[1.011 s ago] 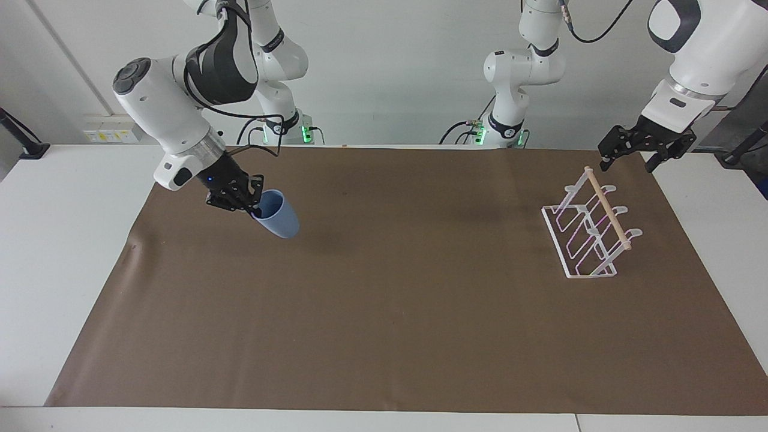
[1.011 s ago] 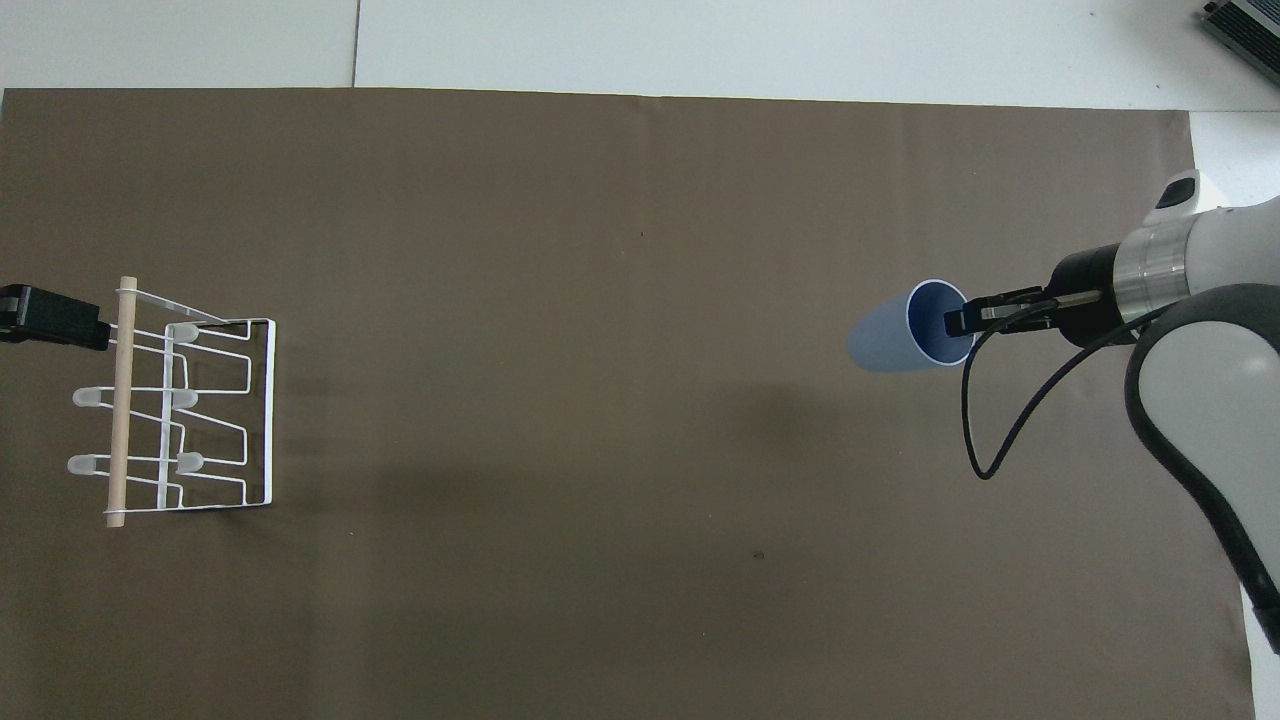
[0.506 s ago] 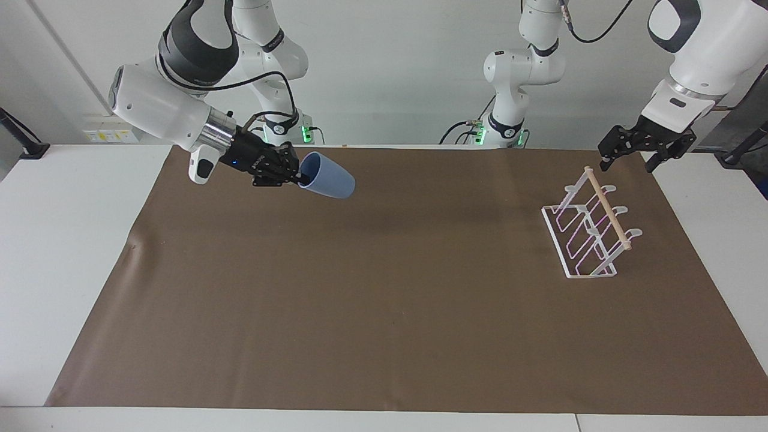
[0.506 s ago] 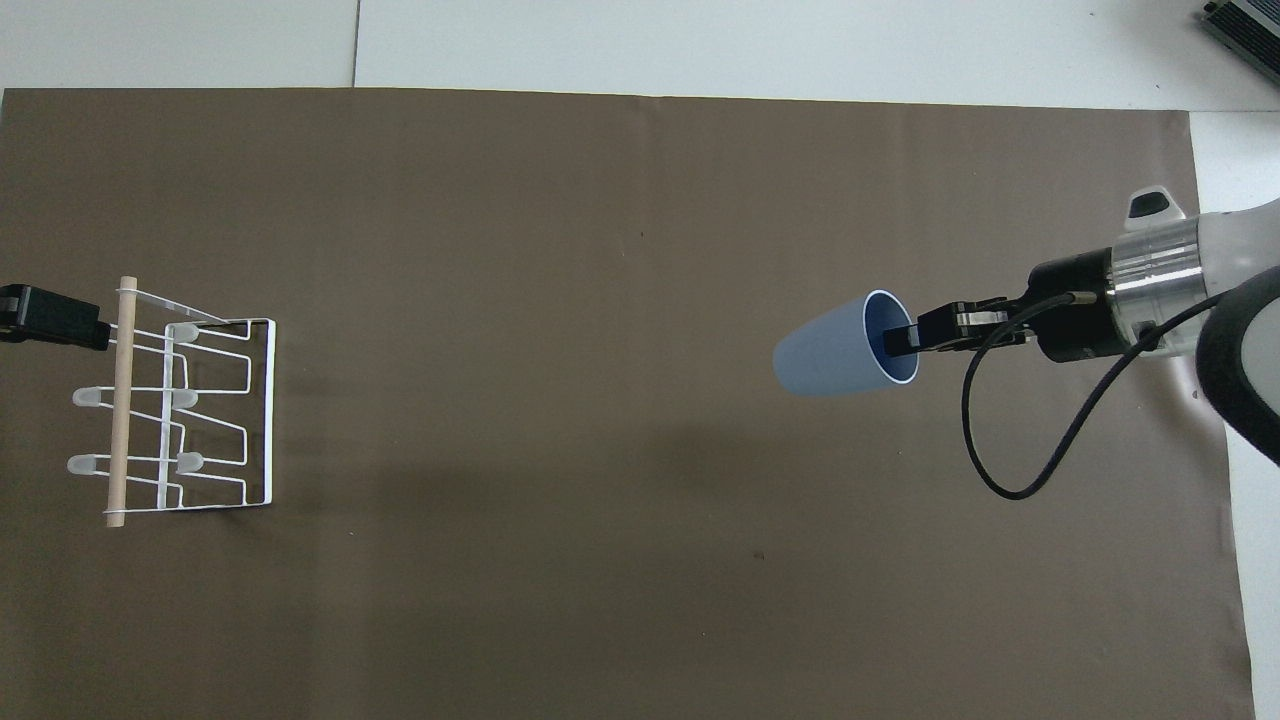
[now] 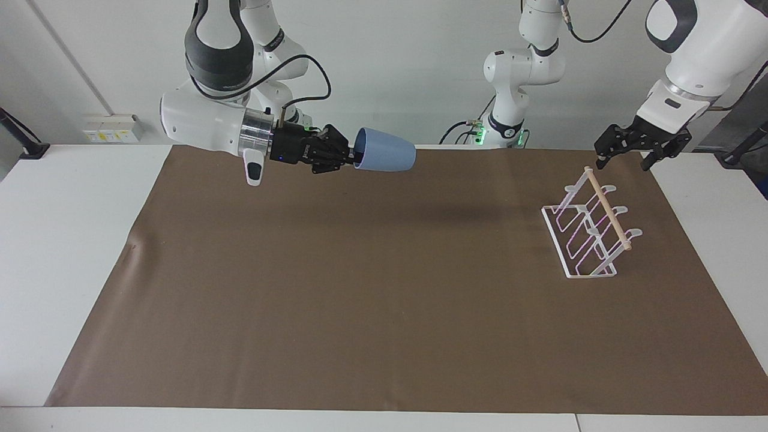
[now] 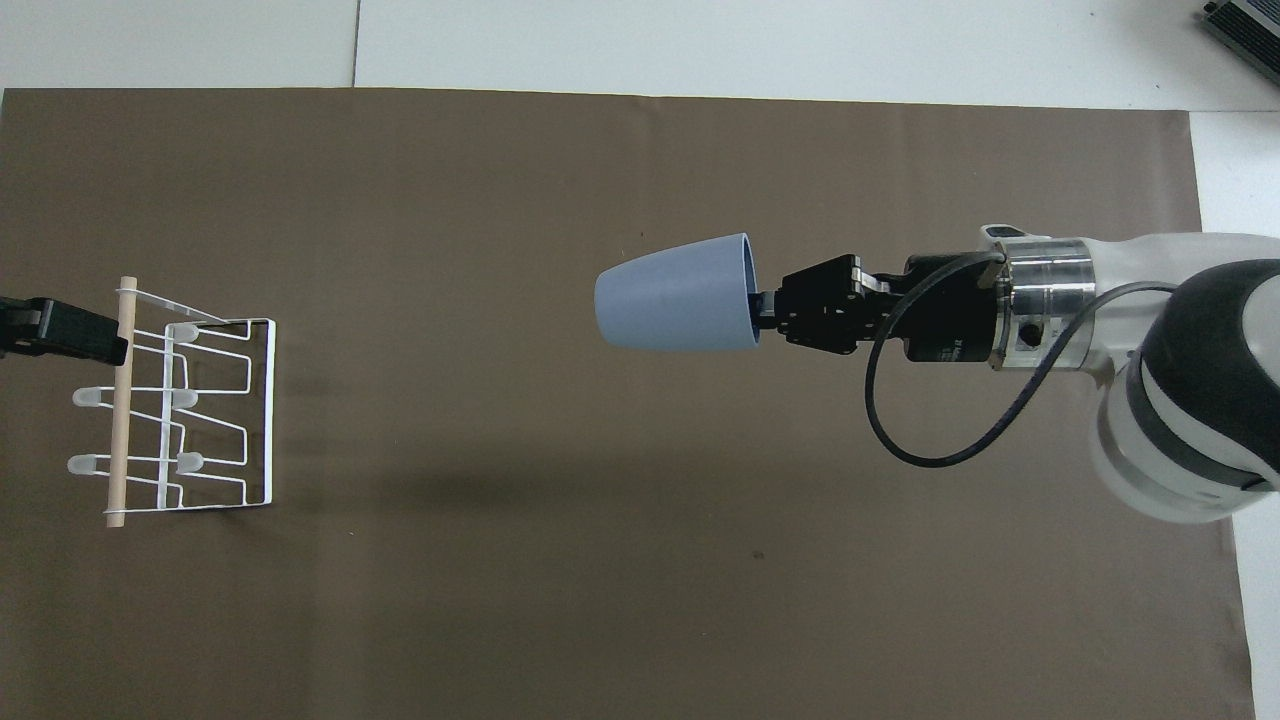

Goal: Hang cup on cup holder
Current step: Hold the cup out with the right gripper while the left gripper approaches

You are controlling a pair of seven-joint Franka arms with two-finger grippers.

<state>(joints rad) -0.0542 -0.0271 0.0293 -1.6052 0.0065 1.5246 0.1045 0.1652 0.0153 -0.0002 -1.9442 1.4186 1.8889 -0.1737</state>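
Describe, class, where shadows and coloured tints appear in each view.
Facing view: a soft shadow lies on the brown mat under the raised cup; pink-green tints edge the cup holder. Overhead view: a faint shadow band lies nearer the robots than the cup; no glare.

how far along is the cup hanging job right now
Done: the cup is picked up; the right claw is shut on its rim and holds it on its side in the air over the brown mat. In hand: carrying it to the cup holder, which stands at the left arm's end with every prong bare. Left: crossing the mat and slipping the cup onto a prong. The left claw waits open over the holder's edge.
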